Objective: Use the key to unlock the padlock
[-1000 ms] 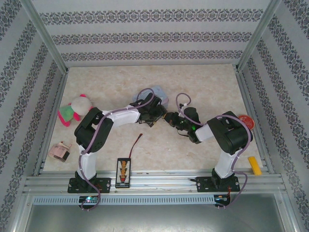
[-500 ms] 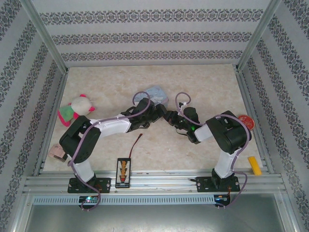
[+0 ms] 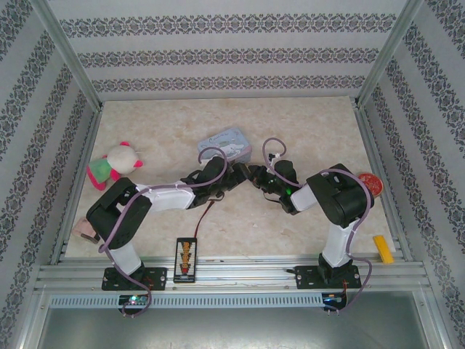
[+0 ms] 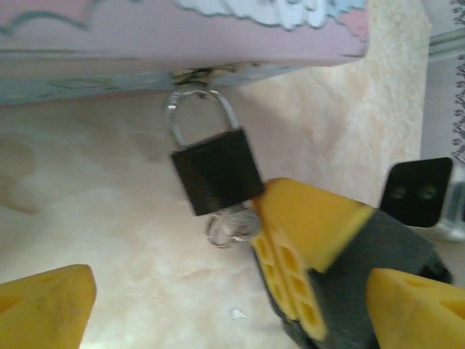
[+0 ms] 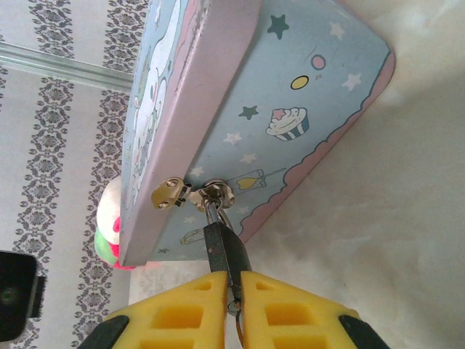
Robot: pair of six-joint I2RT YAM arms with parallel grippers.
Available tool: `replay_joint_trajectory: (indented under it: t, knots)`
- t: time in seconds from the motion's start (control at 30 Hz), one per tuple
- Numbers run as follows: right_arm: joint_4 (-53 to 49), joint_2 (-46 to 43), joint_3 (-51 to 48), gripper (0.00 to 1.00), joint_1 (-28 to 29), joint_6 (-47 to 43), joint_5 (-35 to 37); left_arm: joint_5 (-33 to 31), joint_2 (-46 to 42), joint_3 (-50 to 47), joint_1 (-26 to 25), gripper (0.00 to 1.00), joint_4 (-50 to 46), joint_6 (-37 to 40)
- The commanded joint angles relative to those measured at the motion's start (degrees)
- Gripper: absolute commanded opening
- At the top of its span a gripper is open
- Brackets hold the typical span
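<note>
Change, left arm: over the last second I raised the left gripper a little and opened it wider, staying close to the lock. It still covers part of the tin (image 3: 227, 142), whose lid now shows only partly from above.
Left gripper (image 4: 225, 291): spread wide with nothing between the fingers. It is backed off just short of the lock and faces it.
Right gripper (image 5: 234, 291): has not moved from the tin's near side. It is pinched nearly closed, and a thin bit of metal runs in between the pads under the lock body. I take that to be the key.
Padlock (image 4: 218, 171): hangs by its shackle (image 4: 200, 109) from the hasp (image 5: 171, 193) on the tin's side, with the dark body tilted.
Key (image 4: 231, 224): seated in the underside of the padlock. Its ring end shows just beside the right fingers (image 4: 305, 225).
Tin position: mid-table, nearer the far edge than the near one.
Shackle state: both legs look to be down in the body, so I read it as still locked.
Meaning: the left has released, so only the hasp and the right grip steady the lock. The turn now falls to the right wrist.
Risk: with no counter-hold, the body may swing round with the key instead of the cylinder turning.
Fallback: bring the left back to pinch the body.
</note>
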Motion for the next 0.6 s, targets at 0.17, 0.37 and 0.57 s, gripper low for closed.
replay_joint_trajectory:
  t: [0.17,0.37,0.57]
  knots:
    - [3.2,1.3,1.1,0.15,-0.4,0.8,0.2,-7.7,2.7,-5.0,0.7,0.74,19.9,0.2]
    - [4.5,2.3,1.3,0.15,-0.4,1.6,-0.3,-6.1,8.9,-5.4,1.5,0.67,28.6,-2.6]
    - [4.8,2.4,1.2,0.15,-0.3,1.6,-0.5,-7.6,10.1,-5.1,1.7,0.71,26.6,-2.8]
